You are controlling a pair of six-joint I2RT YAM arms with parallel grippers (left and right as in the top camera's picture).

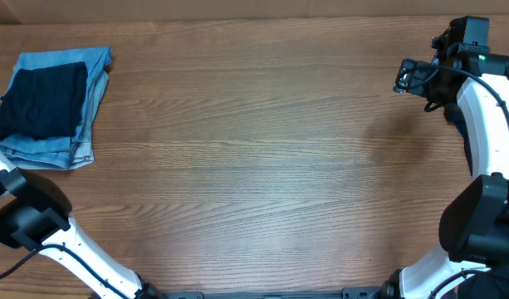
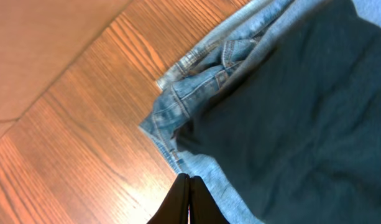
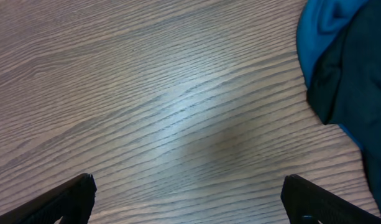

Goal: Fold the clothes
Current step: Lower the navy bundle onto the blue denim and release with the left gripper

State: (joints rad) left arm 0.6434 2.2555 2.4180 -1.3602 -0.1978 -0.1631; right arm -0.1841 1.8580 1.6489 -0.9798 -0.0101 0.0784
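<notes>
- Rising from the near edge of the counter (image 1: 262,191), the left arm (image 1: 80,249) and the right arm (image 1: 486,166) are reaching toward the far corners.
- The clothes (image 1: 42,100), a dark navy garment, are lying folded at the far left. They are resting on top of a folded light blue denim garment (image 1: 84,133), whose edges are showing along the near and right sides.
- The left claw (image 2: 188,190) is hanging at the left side of this pile, over the denim hem. Its fingers are pressing flat together and gripping nothing.
- The right claw (image 3: 187,186) is hovering at the far right, well apart from the pile. Its fingers are standing spread wide over wood grain, holding nothing.
- A patch of blue and dark cloth (image 3: 345,56) is showing at the right edge of the right wrist view; what it is cannot be told.
</notes>
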